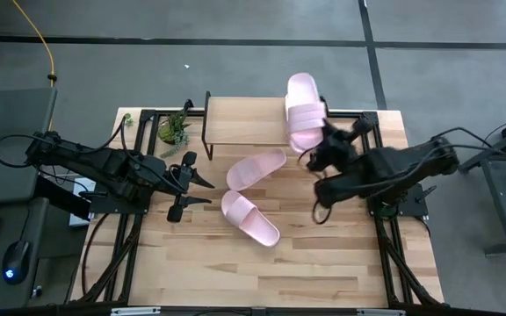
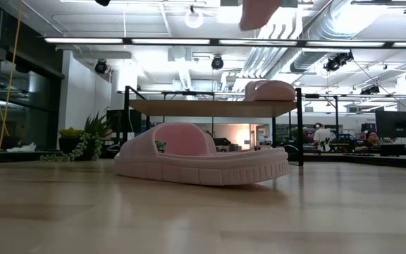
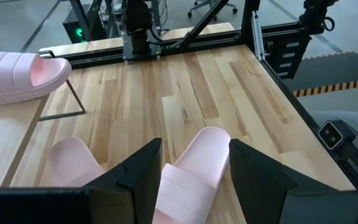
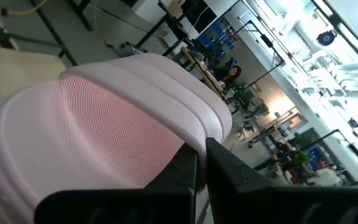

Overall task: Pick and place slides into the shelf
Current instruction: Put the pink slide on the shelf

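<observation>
Three pale pink slides and part of a fourth show. One slide (image 1: 304,110) hangs in my shut right gripper (image 1: 321,147) above the shelf's (image 1: 244,121) right end; the low view cuts it off at the picture's top (image 2: 259,10). Another slide (image 2: 270,89) rests sole-down on the shelf's top board (image 2: 210,107), also seen in the left wrist view (image 3: 17,74). Two slides lie on the table, one nearer the shelf (image 1: 255,168), one nearer the front (image 1: 249,218). My left gripper (image 1: 196,191) is open left of these; its fingers (image 3: 135,171) are high above the table, not around either slide. My right gripper (image 4: 201,155) pinches the raised slide between its two fingers at the ribbed strap's edge (image 4: 194,134), beside the textured footbed (image 4: 92,130). It comes from the table's right-near side. The slide is lifted clear, high above the shelf's board and roughly level.
A small potted plant (image 1: 174,130) stands at the shelf's left end. Black frame rails (image 1: 104,254) run along the table's left and right sides. The near half of the plank tabletop (image 1: 262,272) is bare wood.
</observation>
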